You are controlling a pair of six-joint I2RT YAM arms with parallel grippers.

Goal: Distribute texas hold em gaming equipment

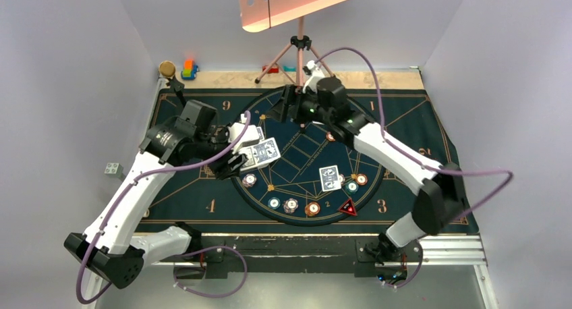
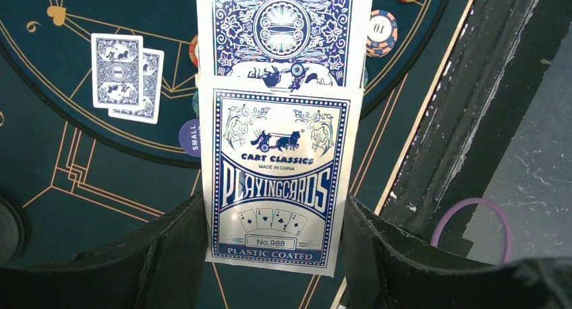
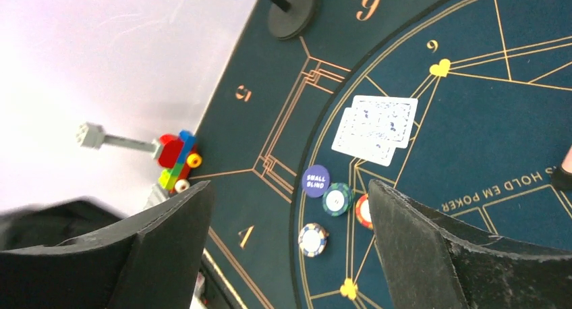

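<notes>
Far left, a small grey block [image 1: 112, 168] lies just off the dark mat [image 1: 202, 187]. A stack of coloured toy blocks [image 1: 189, 69] stands beyond the mat's far left corner.

The left arm [image 1: 135, 187] reaches in over the mat. Its pincer [image 2: 276, 218] is pinching a pack of playing cards [image 2: 273, 154], one finger on each long side, printed front toward the wrist camera. A blue-backed card [image 2: 290, 32] pokes out of the pack's far end. The pack is held over the left side of the mat's round field.

Under it in the left wrist view, two overlapping cards [image 2: 127, 76] lie face down. A dark-blue small-blind disc [image 2: 190, 137] peeps out at the pack's left edge, and an orange-striped chip [image 2: 382, 32] sits to its right.

Across the near arc of the circle, a row of chips [image 1: 290, 205] curves along the rim. A second pair of cards [image 1: 330, 177] lies right of centre, with a teal chip [image 1: 351, 186] and an orange chip [image 1: 361, 179] just beside it. The red-black triangular marker [image 1: 348, 208] rests near the rim below them.

The right arm [image 1: 391, 154] stretches to the circle's far side. Its pincer [image 3: 290, 194] is spread wide above the mat, with nothing between the fingers.
</notes>
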